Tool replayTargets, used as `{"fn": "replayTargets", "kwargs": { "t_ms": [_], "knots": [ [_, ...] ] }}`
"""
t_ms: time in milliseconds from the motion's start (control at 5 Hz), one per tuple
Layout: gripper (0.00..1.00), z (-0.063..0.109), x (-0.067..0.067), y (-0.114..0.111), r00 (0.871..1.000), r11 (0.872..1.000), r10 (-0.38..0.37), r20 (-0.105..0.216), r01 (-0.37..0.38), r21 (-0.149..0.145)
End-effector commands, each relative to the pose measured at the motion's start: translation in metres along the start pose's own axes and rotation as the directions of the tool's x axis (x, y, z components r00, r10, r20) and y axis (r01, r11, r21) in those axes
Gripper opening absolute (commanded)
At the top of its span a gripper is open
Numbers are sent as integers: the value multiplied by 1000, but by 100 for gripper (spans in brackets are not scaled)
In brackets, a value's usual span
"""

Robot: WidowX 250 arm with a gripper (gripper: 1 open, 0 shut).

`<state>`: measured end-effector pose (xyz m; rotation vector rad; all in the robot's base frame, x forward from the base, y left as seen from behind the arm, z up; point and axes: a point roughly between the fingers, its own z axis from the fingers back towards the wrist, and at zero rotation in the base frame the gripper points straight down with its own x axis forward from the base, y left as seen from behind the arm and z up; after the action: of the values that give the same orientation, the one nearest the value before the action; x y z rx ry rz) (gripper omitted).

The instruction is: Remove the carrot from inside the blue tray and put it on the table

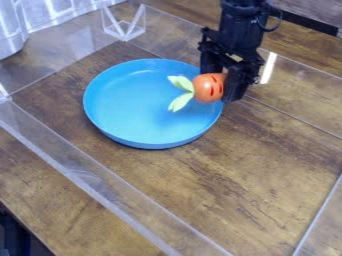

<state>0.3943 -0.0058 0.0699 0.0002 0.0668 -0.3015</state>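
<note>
Carrot (205, 86): gripped in the claw (222, 84), orange body between the fingers, green leafy top pointing left. It hangs above the right part of the blue tray (134, 112), near its far-right rim, clear of the tray floor. Claw: black, pointing down, closed on the carrot. Tray: resting on the desk (254, 190), bare brown wood.

carrot (205, 86) in gripper (217, 88) above right rim of tray (127, 115), tray on table (254, 180)
</note>
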Motion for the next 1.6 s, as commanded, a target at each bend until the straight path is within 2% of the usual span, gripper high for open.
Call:
{"fn": "replayTargets", "kwargs": {
  "t_ms": [0, 400, 1400],
  "knots": [
    [0, 22, 12, -8, 998, 1000, -24, 60, 23, 16],
    [0, 17, 22, -19, 998, 999, -47, 45, 47, 7],
    [0, -2, 45, -32, 996, 996, -88, 3, 88, -30]
  ]
}}
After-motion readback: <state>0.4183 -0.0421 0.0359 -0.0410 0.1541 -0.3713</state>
